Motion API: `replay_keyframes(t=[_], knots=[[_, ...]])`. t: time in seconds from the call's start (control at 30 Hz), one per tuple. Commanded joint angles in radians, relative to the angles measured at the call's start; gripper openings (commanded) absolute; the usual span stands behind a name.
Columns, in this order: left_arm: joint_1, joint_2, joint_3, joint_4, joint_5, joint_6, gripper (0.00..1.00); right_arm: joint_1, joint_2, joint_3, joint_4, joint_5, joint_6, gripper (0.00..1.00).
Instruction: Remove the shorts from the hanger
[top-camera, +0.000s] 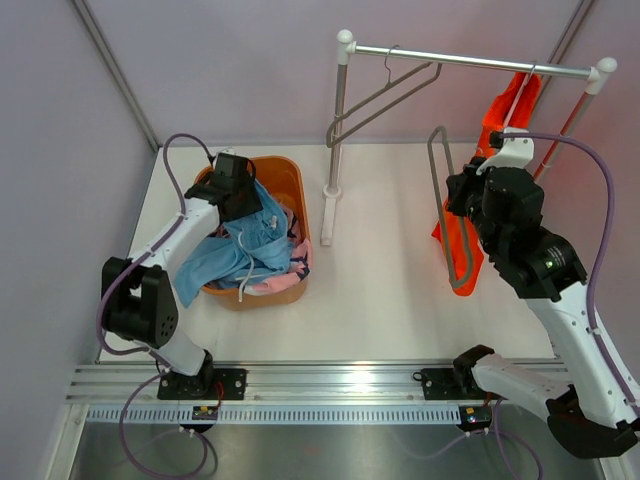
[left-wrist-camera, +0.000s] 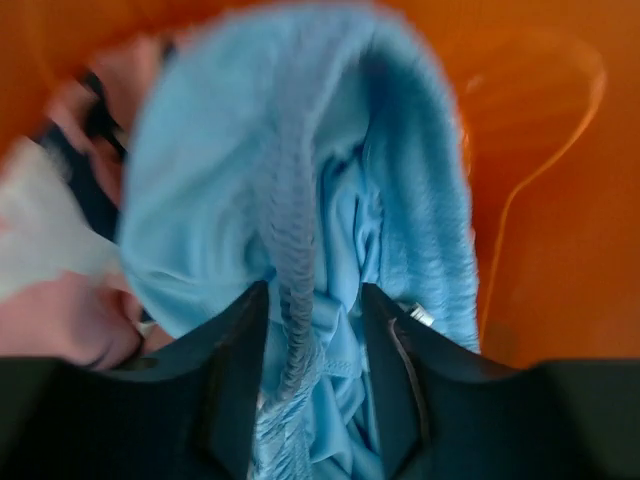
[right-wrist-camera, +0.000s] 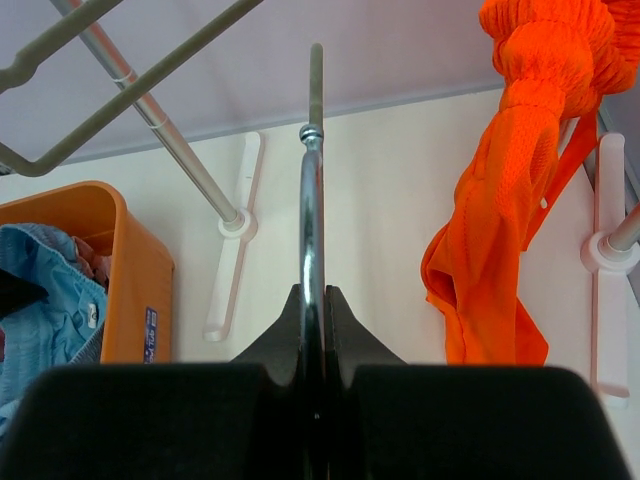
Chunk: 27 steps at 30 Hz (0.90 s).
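The light blue shorts (top-camera: 240, 250) lie in an orange basket (top-camera: 290, 170), partly draped over its near rim, on top of the pink patterned shorts (top-camera: 285, 280). My left gripper (top-camera: 240, 195) is low over the basket, and in the left wrist view (left-wrist-camera: 312, 320) the bunched blue waistband (left-wrist-camera: 290, 200) lies between its open jaws. The bright orange shorts (top-camera: 505, 115) hang from a hanger on the rack's right end. My right gripper (top-camera: 455, 195) is shut on the metal hook (right-wrist-camera: 312, 200) of an empty grey hanger (top-camera: 437, 190) held off the rack, left of the orange shorts (right-wrist-camera: 500, 220).
The white rack (top-camera: 470, 62) stands at the back with its feet (top-camera: 328, 215) on the table. Another empty grey hanger (top-camera: 385, 95) hangs on its left part. The basket also shows in the right wrist view (right-wrist-camera: 130, 270). Grey walls close in the left side and the back.
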Motion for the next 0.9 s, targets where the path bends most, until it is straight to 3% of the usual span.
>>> replay_keyframes(t=[0.0, 0.03, 0.07, 0.13, 0.17, 0.23, 0.57, 0.87], knots=[[-0.003, -0.034, -0.054, 0.135, 0.091, -0.087, 0.52, 0.005, 0.018, 0.05, 0.009, -0.001, -0.011, 0.0], [-0.007, -0.058, -0.074, 0.138, 0.087, -0.088, 0.67, 0.005, 0.03, 0.062, 0.001, 0.005, -0.013, 0.0], [-0.013, -0.077, -0.083, 0.139, 0.076, -0.087, 0.74, 0.005, 0.038, 0.07, -0.007, 0.008, -0.017, 0.0], [-0.035, -0.15, -0.092, 0.141, 0.058, -0.076, 0.83, 0.004, 0.052, 0.092, -0.007, 0.008, -0.028, 0.0], [-0.043, -0.178, -0.094, 0.132, 0.052, -0.074, 0.92, 0.002, 0.056, 0.099, -0.007, 0.003, -0.032, 0.0], [-0.063, -0.256, -0.086, 0.109, 0.052, -0.061, 0.99, -0.006, 0.079, 0.139, -0.013, -0.029, -0.045, 0.0], [-0.138, -0.514, 0.0, -0.011, 0.096, 0.042, 0.99, -0.17, 0.227, 0.319, -0.08, -0.214, -0.081, 0.0], [-0.148, -0.738, -0.088, -0.028, 0.205, 0.177, 0.99, -0.251, 0.42, 0.51, -0.047, -0.308, -0.157, 0.0]])
